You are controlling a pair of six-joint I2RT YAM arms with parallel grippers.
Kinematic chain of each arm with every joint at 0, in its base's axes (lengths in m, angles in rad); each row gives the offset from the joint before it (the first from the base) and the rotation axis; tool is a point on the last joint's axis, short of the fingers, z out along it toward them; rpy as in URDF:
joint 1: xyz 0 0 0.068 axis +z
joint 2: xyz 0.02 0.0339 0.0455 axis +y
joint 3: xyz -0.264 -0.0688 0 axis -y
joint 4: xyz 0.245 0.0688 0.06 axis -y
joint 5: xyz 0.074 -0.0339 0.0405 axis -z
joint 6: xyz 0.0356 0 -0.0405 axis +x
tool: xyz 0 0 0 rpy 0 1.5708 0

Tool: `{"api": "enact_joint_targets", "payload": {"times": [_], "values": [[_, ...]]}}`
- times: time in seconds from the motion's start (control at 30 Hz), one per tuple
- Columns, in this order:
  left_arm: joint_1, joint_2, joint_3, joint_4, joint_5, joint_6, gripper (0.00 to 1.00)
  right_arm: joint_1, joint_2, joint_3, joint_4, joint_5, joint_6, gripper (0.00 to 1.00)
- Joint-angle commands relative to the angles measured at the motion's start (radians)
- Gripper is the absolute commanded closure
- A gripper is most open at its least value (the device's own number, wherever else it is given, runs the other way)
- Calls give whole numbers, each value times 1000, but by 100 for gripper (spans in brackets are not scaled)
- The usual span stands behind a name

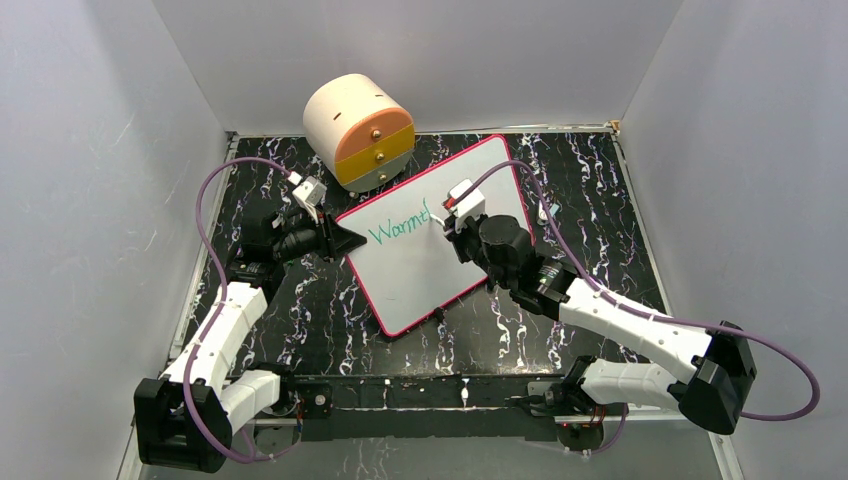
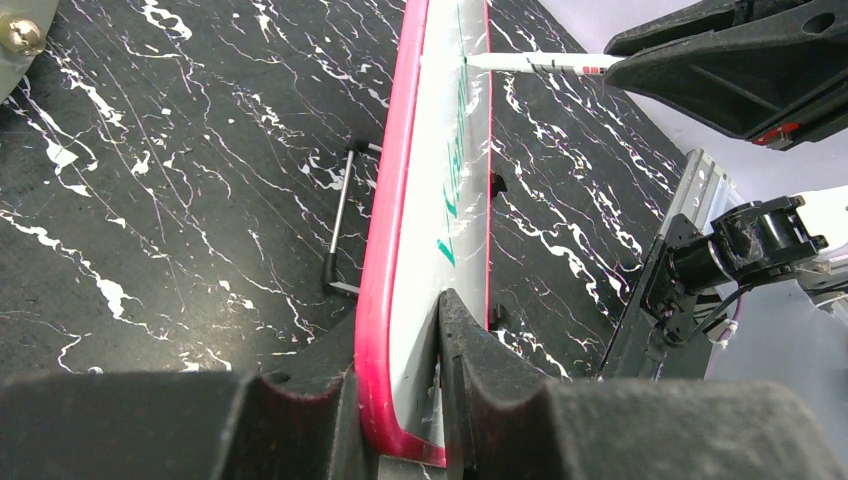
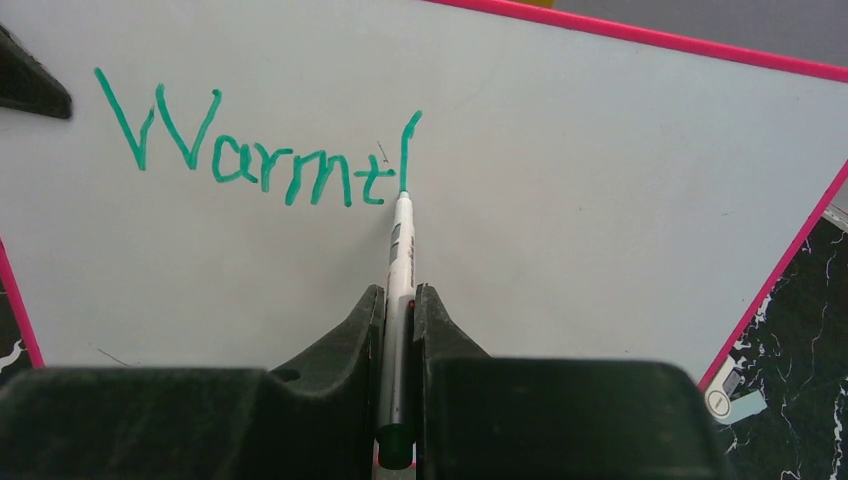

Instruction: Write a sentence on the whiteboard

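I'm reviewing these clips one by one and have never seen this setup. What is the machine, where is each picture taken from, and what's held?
Two robot arms work over a black marbled table. The wide picture looks down from above; the others come from wrist cameras. The left claw pinches the edge of the whiteboard. The right claw grips a marker, tip on the board, with the sentence begun: green "Warmt" plus a stroke. A round drawer box stands behind.
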Motion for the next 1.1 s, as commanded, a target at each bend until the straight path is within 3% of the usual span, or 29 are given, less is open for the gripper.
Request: {"api": "enact_joint_targets", "payload": {"times": [0.0, 0.53, 1.07], "values": [[-30, 52, -54, -158, -124, 193, 100, -3, -14, -7, 101, 25, -12, 100], [-31, 50, -54, -158, -126, 193, 100, -3, 16, 12, 134, 49, -36, 100], [-31, 49, -54, -160, -129, 193, 100, -12, 8, 11, 60, 70, -7, 100]]}}
